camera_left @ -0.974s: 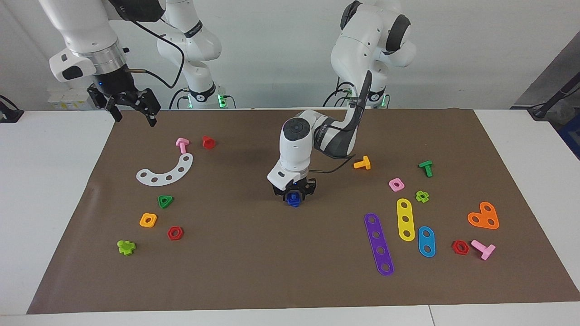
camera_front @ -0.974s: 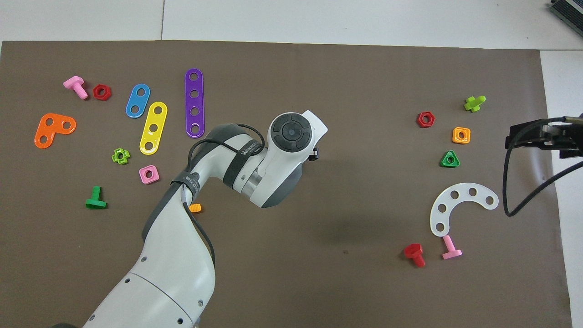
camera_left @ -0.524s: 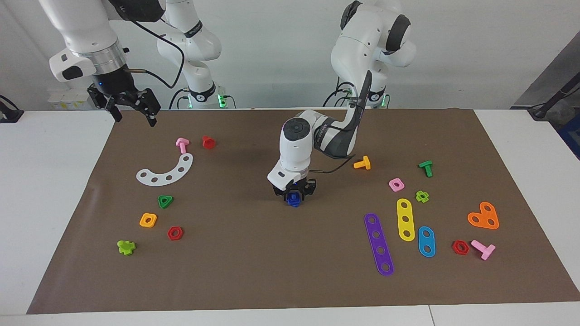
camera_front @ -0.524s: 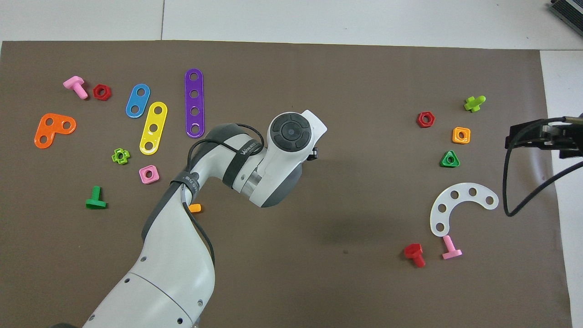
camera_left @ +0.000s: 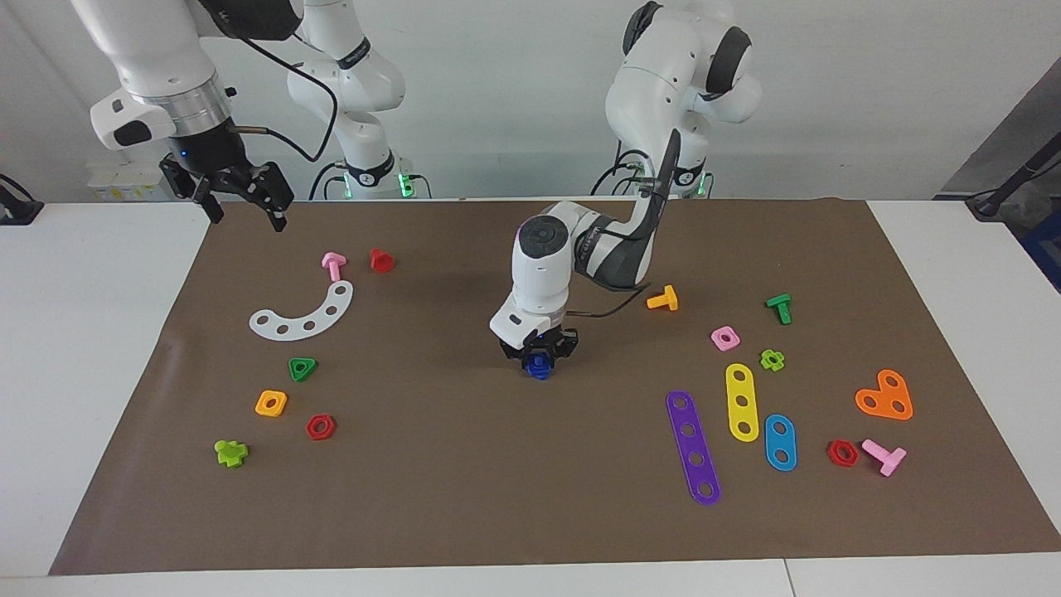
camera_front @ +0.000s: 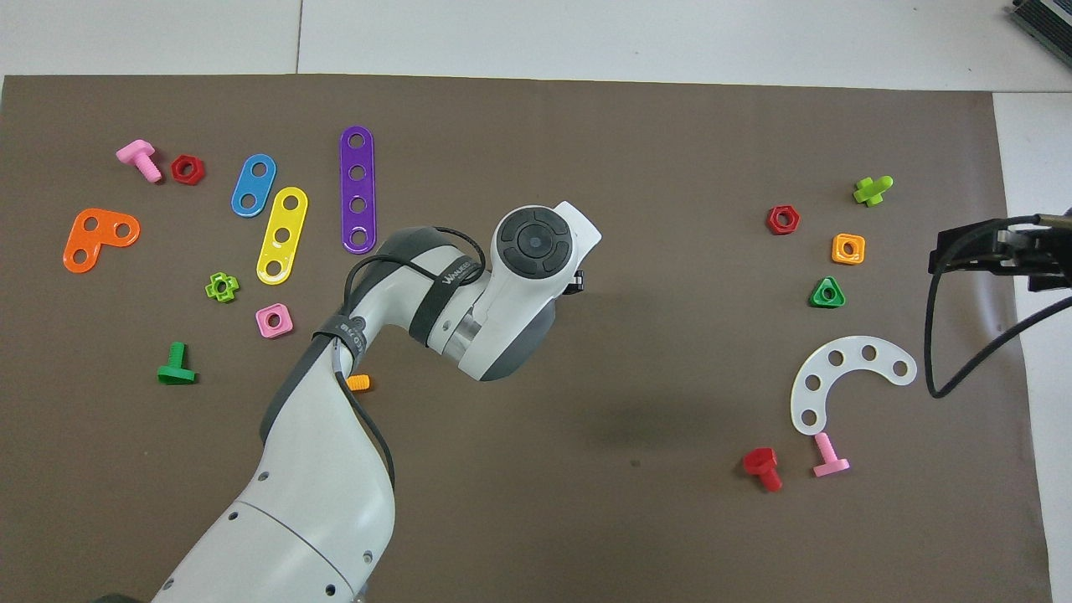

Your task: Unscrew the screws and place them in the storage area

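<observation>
Left claw (camera_left: pixel 539 358) down at mid-mat, fingers drawn in around the dark-blue bolt-and-nut (camera_left: pixel 539 365), which sits on the brown paper mat (camera_left: pixel 497 497) about midway between the two arms' ends of the worktop. The blue piece shows just below the claw in the facing view; whether the pads are bearing on it or only set close round it, I cannot tell. From overhead the left wrist covers the piece entirely.

Right claw (camera_left: pixel 240 203) hangs high over the middle of the mat's side edge at the right arm's end, fingers spread, nothing in them. That arm waits.

Step in hand, as I judge it: securing a grip on the blue assembly so bolt and nut can be twisted apart.

Notes for doing it well:
- Seat the grip on the upper part alone, head or nut; a grip spanning both would turn them as one.
- Keep the claw's axis in line with the shaft, or the plastic thread may bind.
- The lower part needs holding. Mat friction may not be enough, and the idle right arm could pin it.
- Lift only once the thread is clear.

Open mat lies all round the piece. The nearest scattered part is the orange bolt (camera_left: pixel 663 298), nearer the robots.
</observation>
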You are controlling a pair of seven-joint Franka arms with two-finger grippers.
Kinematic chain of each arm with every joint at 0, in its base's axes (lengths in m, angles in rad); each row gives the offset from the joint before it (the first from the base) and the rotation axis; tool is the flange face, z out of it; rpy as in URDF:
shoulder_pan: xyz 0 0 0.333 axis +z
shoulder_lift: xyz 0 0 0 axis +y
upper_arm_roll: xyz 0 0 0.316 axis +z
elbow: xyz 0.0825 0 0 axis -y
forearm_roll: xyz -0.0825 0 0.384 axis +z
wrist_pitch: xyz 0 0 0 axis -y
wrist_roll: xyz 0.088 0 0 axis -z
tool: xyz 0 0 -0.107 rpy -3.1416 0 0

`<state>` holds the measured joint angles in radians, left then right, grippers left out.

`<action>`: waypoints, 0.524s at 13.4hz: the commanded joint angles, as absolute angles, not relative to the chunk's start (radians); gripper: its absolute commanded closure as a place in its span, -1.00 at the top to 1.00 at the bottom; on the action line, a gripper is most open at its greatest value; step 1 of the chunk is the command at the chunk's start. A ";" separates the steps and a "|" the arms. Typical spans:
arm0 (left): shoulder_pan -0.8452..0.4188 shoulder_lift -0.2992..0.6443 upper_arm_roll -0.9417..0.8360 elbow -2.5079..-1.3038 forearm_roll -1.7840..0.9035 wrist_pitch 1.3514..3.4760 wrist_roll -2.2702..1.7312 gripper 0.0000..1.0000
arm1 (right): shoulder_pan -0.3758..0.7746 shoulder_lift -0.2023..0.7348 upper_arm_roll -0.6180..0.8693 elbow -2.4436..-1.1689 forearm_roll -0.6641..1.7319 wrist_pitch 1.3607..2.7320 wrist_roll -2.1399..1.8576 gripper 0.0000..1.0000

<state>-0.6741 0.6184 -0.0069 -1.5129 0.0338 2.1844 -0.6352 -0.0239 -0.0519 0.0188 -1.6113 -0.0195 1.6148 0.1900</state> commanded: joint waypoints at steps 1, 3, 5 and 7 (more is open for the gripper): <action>-0.686 0.611 0.006 -1.516 0.049 2.186 -0.657 0.03 | -0.031 -0.060 0.023 -1.612 -0.015 1.611 0.169 1.00; -0.686 0.611 0.006 -1.509 0.046 2.174 -0.655 -0.03 | -0.031 -0.060 0.023 -1.612 -0.015 1.611 0.169 1.00; -0.686 0.611 0.006 -1.506 0.045 2.161 -0.655 -0.05 | -0.031 -0.060 0.023 -1.612 -0.015 1.611 0.170 1.00; -0.684 0.611 0.005 -1.506 0.043 2.151 -0.655 -0.05 | -0.031 -0.060 0.023 -1.612 -0.015 1.611 0.169 1.00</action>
